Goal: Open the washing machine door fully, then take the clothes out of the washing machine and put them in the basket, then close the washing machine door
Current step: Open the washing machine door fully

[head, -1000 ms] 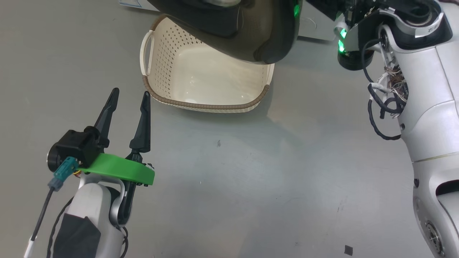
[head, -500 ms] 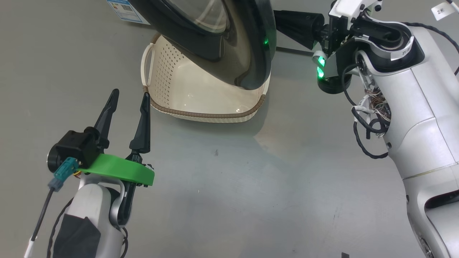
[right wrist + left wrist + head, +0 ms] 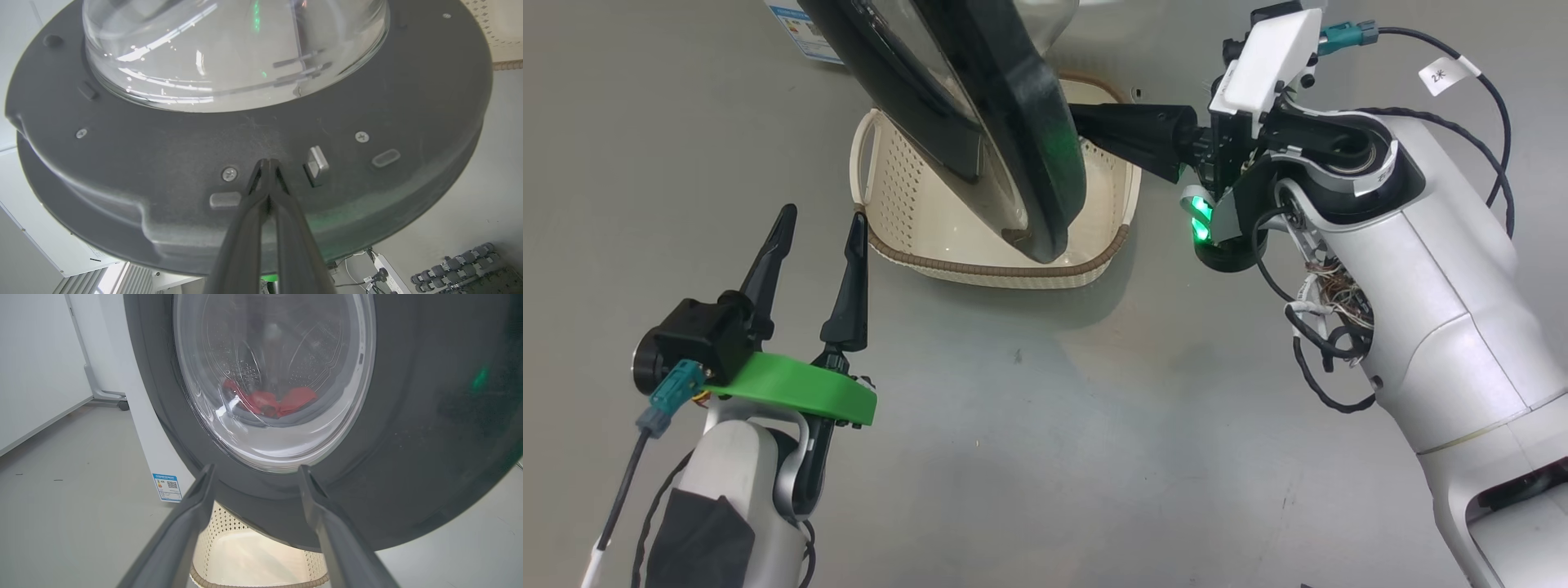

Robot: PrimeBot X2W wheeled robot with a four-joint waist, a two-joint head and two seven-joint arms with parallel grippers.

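The washing machine door [image 3: 1013, 139] stands part-way open, edge-on in the head view, and hangs over the cream basket [image 3: 980, 265] on the floor. The right gripper [image 3: 268, 162] has its fingers pressed together on nothing. Its tips rest against the door's inner face, just beside the metal latch [image 3: 316, 163], a closed point that I judge suits pushing the door wider. That arm bends so the fingers point left at the door. Red clothes [image 3: 269, 402] lie inside the washing machine [image 3: 151, 445], seen through the glass. The left gripper [image 3: 821, 214] hovers beside the basket, jaws wide and empty, probably waiting to reach in.
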